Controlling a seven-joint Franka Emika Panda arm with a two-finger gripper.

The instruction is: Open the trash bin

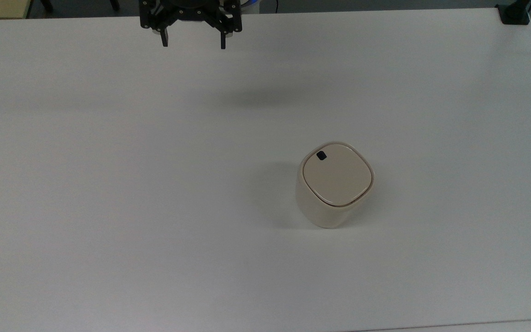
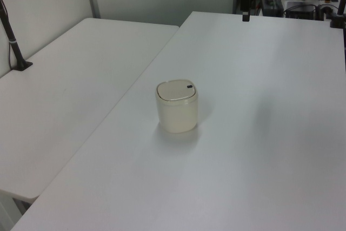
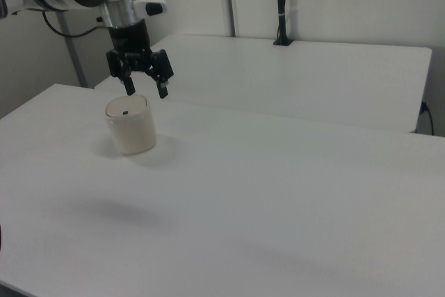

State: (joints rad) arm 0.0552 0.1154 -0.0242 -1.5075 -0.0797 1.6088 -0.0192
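The trash bin (image 1: 334,186) is a small cream-beige tub standing upright on the white table (image 1: 109,184), right of centre in the top view. Its flat lid (image 1: 338,174) lies shut, with a small black mark (image 1: 321,156) near one corner. The bin (image 2: 177,106) sits mid-table in the left view and at the right view's left (image 3: 131,126). My gripper (image 1: 194,44) hangs open and empty at the top edge of the top view, well apart from the bin. In the right view the gripper (image 3: 147,92) hovers in the air, its black fingers spread.
A second white table (image 2: 65,90) adjoins this one along a seam. A black clamp (image 1: 514,14) sits at the table's far right corner in the top view. A black pole (image 3: 281,5) stands on the neighbouring table. The gripper's shadow (image 1: 256,97) falls on bare tabletop.
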